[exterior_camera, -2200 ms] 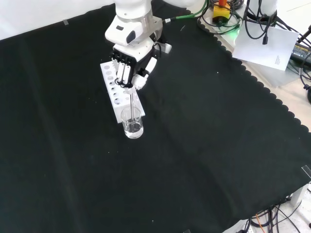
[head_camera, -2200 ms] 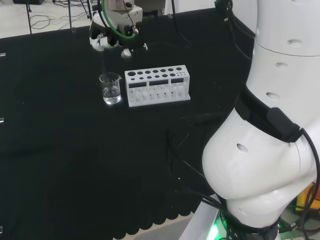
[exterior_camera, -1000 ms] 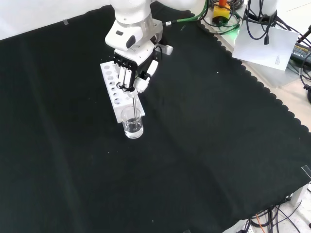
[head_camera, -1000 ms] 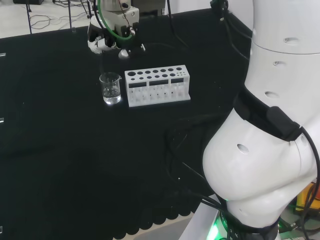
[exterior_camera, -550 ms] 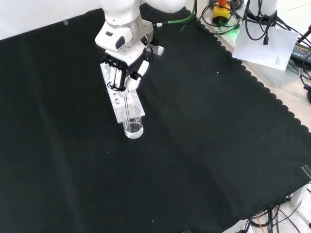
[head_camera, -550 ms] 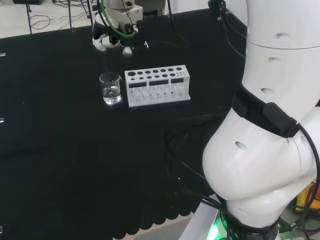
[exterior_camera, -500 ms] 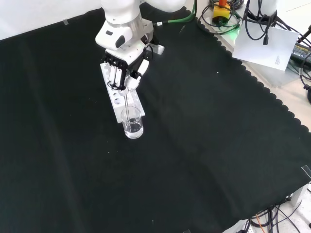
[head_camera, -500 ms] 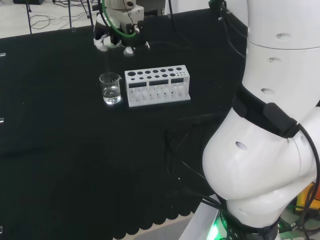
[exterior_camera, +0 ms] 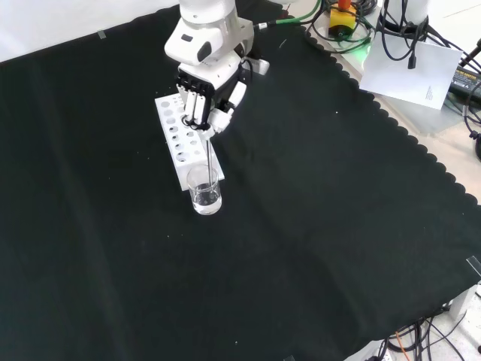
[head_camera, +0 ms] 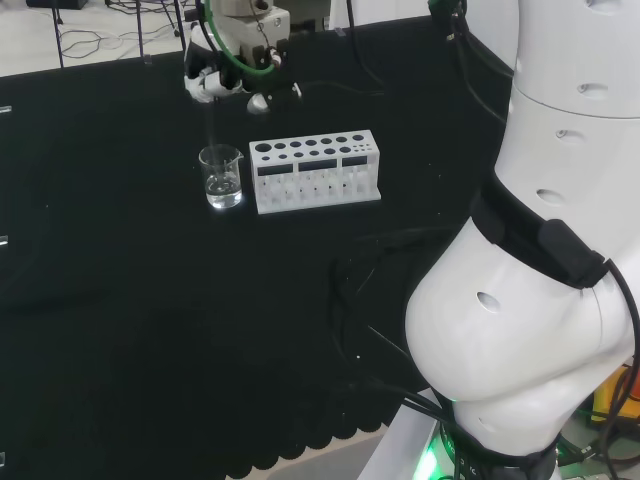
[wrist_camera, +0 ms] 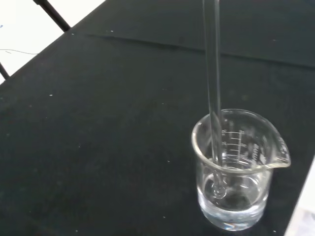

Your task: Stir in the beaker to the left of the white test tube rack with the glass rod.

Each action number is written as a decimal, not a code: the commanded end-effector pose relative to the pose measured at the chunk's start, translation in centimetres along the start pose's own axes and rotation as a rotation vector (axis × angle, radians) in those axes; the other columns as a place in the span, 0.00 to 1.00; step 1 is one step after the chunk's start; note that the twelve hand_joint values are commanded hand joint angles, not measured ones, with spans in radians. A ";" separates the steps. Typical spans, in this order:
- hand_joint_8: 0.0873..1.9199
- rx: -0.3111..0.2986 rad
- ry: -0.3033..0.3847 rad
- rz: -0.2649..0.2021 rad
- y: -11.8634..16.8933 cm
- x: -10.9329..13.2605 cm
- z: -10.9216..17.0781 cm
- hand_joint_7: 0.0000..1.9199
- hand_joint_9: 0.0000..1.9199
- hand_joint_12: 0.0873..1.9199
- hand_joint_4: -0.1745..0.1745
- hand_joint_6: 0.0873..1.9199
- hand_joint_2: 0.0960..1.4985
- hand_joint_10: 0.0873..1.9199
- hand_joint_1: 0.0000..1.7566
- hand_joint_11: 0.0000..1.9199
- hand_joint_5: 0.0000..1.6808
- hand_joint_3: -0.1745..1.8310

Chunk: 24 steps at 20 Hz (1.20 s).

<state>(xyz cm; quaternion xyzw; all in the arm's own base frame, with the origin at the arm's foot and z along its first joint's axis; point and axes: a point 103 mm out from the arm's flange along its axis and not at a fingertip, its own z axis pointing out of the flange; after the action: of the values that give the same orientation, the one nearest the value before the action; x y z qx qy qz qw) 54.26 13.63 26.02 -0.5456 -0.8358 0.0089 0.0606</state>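
A small clear glass beaker point(head_camera: 221, 176) point(exterior_camera: 205, 191) point(wrist_camera: 236, 167) with a little clear liquid stands on the black cloth, close against the end of the white test tube rack point(head_camera: 316, 170) point(exterior_camera: 183, 138). The hand point(head_camera: 232, 72) point(exterior_camera: 207, 96) hangs above the beaker, fingers curled round the top of a thin glass rod point(exterior_camera: 205, 161) point(wrist_camera: 212, 88). The rod runs down into the beaker; in the wrist view its rounded tip sits in the liquid near the bottom, close to the beaker's wall.
The rack has several holes in its top and lies to the right of the beaker in the head view. The arm's large white links point(head_camera: 540, 250) stand at the head view's right. Cables and a sheet of paper point(exterior_camera: 409, 71) lie beyond the cloth's scalloped edge.
In the front view the hand has shifted right and a little away from its place half a second ago, carrying the rod's top with it. The rod's tip stays inside the beaker.
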 end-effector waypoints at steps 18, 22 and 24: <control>0.66 0.002 -0.018 0.024 -0.6 -1.6 -0.4 0.53 0.79 0.45 0.00 0.27 0.77 0.59 0.73 0.83 0.64 0.00; 0.66 -0.006 -0.018 -0.012 -0.8 0.5 -0.3 0.53 0.79 0.45 0.00 0.27 0.77 0.59 0.73 0.83 0.64 0.00; 0.66 -0.031 -0.016 -0.033 -0.4 1.8 -0.8 0.53 0.79 0.45 0.00 0.27 0.77 0.59 0.73 0.83 0.64 0.00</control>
<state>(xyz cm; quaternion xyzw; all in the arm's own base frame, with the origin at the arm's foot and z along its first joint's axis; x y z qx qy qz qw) 53.60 13.19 26.39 -0.5453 -0.8365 0.0137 0.0518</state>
